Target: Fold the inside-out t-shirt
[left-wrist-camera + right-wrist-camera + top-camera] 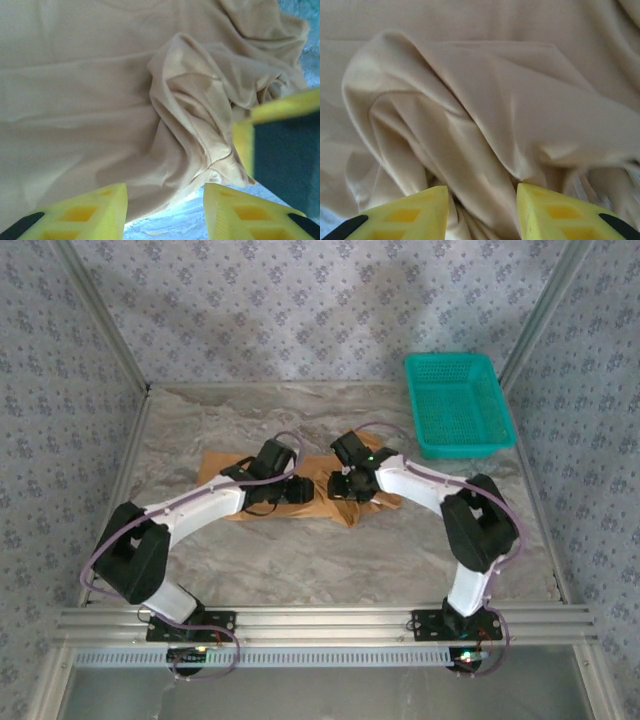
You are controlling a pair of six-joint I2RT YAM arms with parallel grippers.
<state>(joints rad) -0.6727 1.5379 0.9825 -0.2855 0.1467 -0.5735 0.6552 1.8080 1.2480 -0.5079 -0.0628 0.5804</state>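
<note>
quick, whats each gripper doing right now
left gripper: open, nothing held, over the edge of the t-shirt
right gripper: open, nothing held, over a bunched fold

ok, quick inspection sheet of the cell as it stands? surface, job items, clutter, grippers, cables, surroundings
Surface: marble-pattern table, no spills seen.
Job's things: tan t-shirt lies mid-table, bunched and creased, not neatly folded.
Clutter: teal mesh basket at the far right corner, apart from the shirt, looks empty.
Grippers: left gripper and right gripper are low over the shirt, close together, jaws apart, nothing clamped.
Cables: purple cable looped along each arm, no snag seen.
Surroundings: patterned walls, aluminium frame at the near edge.
</note>
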